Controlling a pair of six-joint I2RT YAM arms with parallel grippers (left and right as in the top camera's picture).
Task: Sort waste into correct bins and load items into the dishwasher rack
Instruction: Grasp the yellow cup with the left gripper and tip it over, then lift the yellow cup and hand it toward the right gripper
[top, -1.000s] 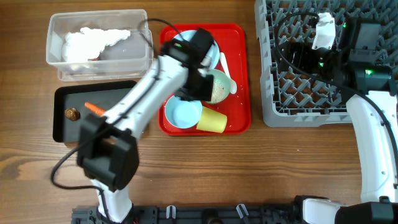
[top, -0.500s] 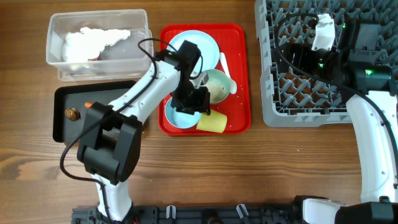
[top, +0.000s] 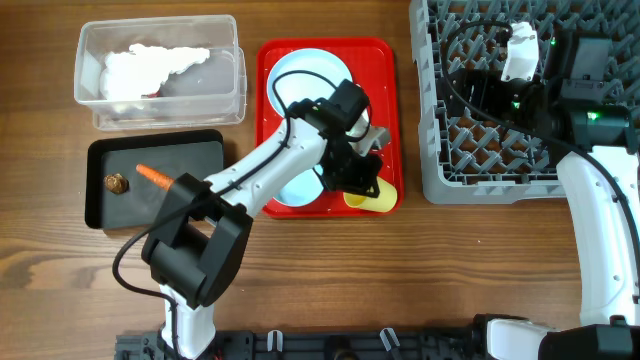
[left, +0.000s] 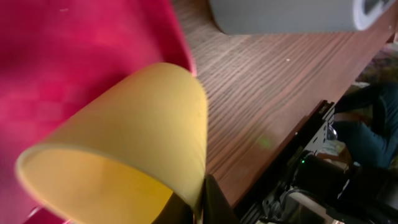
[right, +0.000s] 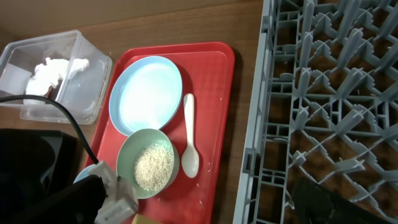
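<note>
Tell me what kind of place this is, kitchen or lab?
Probably a lab bench staged for dish clean-up: a wooden table, a grey dishwasher rack standing on it, a red tray with a plate.

The overhead camera hangs high up and looks straight down on the whole desk (top: 330, 270). The left wrist camera is down low, very close to the yellow cup (left: 137, 124). It looks sideways over the red tray (left: 62, 50) and the desk to the grey rack (left: 280, 15). The right wrist camera sits above the rack and looks down and across at the red tray. All three views share the tray and the rack.
</note>
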